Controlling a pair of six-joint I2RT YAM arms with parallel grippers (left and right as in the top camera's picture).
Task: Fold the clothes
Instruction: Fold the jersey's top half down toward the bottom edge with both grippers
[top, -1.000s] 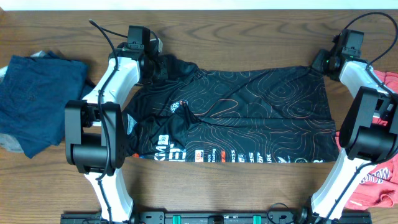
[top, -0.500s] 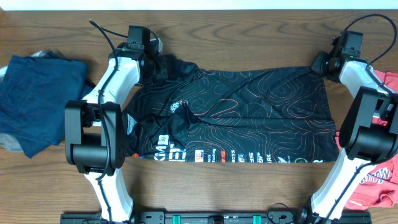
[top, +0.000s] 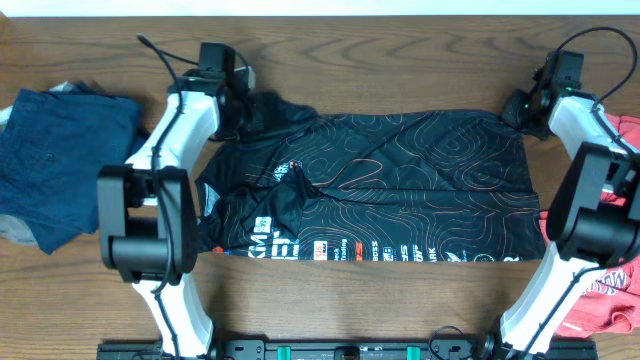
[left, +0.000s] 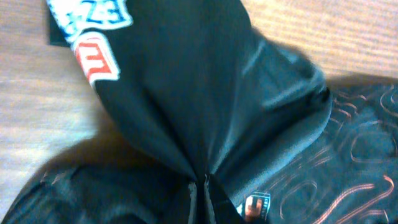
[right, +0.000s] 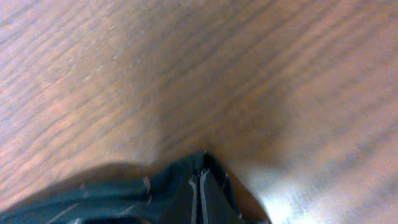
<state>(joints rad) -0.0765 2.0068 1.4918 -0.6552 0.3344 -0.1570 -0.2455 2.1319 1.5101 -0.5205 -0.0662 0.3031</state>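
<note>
Black sports shirt (top: 400, 190) lay spread across the middle of the wood-grain desk (top: 400, 310), long axis running left to right. Near hem carried a row of white lettering and small colourful logos, with bolder white block letters toward its left end. Red T-shirt (top: 612, 290) with white print sat crumpled at the near-right edge, partly behind the right arm.

Shirt fabric was smooth, slightly shiny synthetic: black, with thin orange wavy contour lines all over. The right half was mostly flat. The left-centre had diagonal creases and a loose folded-over flap. Navy garment (top: 55, 165), matte and rumpled, lay at the left edge, apart from the shirt.

Far side — left gripper (top: 248, 106) was at the shirt's far-left corner, fingers clamped on the cloth. Its wrist view showed the fabric gathered into pleats fanning out from the pinch point (left: 202, 193), with a small square logo just beside it. Right gripper (top: 516, 104) was at the far-right corner, fingers closed on the corner tip. Its wrist view showed a small dark peak of cloth in the pinch (right: 200, 186), with bare wood beyond.
</note>
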